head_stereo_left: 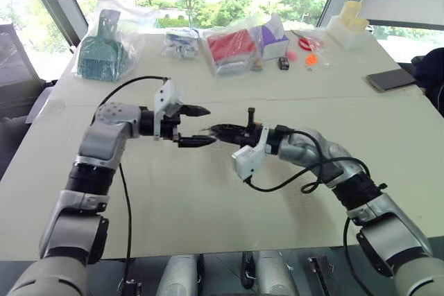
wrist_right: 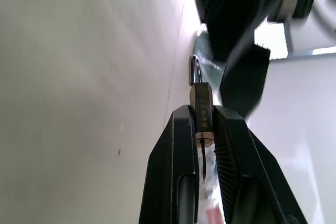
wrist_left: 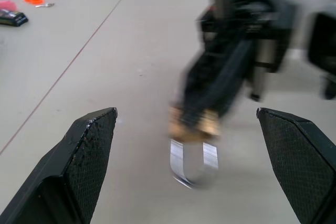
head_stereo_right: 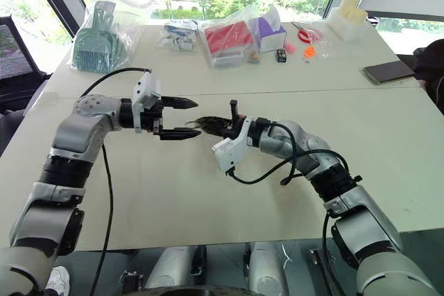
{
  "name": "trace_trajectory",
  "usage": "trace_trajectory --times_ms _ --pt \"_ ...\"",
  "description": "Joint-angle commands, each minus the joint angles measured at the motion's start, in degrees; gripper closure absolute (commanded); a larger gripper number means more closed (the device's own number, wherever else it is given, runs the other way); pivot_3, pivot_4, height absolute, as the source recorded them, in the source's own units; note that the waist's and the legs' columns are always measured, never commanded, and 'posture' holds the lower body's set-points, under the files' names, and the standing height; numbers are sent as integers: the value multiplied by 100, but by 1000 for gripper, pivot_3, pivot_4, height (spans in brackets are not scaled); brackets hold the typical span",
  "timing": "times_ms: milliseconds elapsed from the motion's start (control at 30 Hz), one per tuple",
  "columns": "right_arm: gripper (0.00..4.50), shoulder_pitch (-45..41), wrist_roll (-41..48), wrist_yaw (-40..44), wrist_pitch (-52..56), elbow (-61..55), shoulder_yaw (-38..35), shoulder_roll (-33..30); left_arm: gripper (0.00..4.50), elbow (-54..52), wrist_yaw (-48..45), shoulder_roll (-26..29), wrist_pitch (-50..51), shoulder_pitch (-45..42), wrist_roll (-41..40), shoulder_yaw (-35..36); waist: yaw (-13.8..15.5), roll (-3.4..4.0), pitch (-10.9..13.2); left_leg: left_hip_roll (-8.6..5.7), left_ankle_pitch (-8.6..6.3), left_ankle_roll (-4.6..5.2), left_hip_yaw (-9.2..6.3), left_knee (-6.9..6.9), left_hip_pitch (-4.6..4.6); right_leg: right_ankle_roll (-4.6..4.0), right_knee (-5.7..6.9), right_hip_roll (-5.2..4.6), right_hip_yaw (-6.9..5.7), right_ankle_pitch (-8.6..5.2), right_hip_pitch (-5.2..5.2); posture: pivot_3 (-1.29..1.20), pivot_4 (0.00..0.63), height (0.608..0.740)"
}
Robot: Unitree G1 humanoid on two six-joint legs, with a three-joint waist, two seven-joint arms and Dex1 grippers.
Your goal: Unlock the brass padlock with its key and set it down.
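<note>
My right gripper [wrist_right: 202,109] is shut on the brass padlock [wrist_right: 201,109], held above the middle of the table [head_stereo_left: 208,199]. The padlock's pale-gold body [wrist_left: 193,124] sits between the fingertips, and its silvery shackle [wrist_left: 193,163] sticks out past them. A thin sliver of metal [wrist_right: 201,156] runs back from the body between the fingers; I cannot tell whether it is the key. My left gripper [head_stereo_left: 211,125] faces the right one, open wide, with one fingertip on either side of the padlock and apart from it.
Along the table's far side lie a green plastic tool in a bag [head_stereo_left: 104,50], a bagged red item [head_stereo_left: 232,46], a purple box [head_stereo_left: 274,36], a small dark item [head_stereo_left: 284,63], orange bits [head_stereo_left: 311,59] and white containers [head_stereo_left: 349,25]. A dark flat device [head_stereo_left: 390,79] lies far right.
</note>
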Motion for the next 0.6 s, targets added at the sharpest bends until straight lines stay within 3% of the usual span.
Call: trace_trajectory --times_ms 33,133,233,267,333,500,600 --pt "4500 -134 97 -12 -6 -75 -132 27 42 -635 -115 237 443 153 -449 223 -14 0 0 0 0 0 0 0 0 0 0 0 0 0 -1 0 150 740" --pt "4500 -161 112 -4 -20 -37 -125 38 42 -997 -189 376 789 318 -720 214 -25 0 0 1 0 0 -3 -1 0 0 1 0 4 0 -3 0 150 740" --pt "4500 -229 123 7 -41 27 -117 57 42 -865 29 371 509 320 -536 255 -6 0 0 0 1 -2 -3 -1 1 0 2 0 5 0 -3 0 150 740" --pt "4500 -248 128 11 -49 45 -116 62 294 -790 128 342 423 290 -480 283 -5 0 0 0 2 -3 -3 -1 1 0 2 0 5 0 -2 0 150 740" --pt "4500 -269 135 13 -65 79 -113 71 862 -643 339 266 290 216 -405 311 -6 0 0 0 2 -4 -3 -1 3 0 4 0 7 0 -2 0 150 740" --pt "4500 -264 135 20 -74 79 -102 93 3227 -459 526 140 67 150 -347 229 -10 0 0 -1 2 -4 0 -1 2 0 4 0 8 0 -3 0 150 740" --pt "4500 -252 142 37 -64 50 -105 103 4372 -326 617 30 -54 132 -292 175 -7 0 0 -1 2 -4 2 -1 2 0 4 0 9 0 -3 0 150 740"
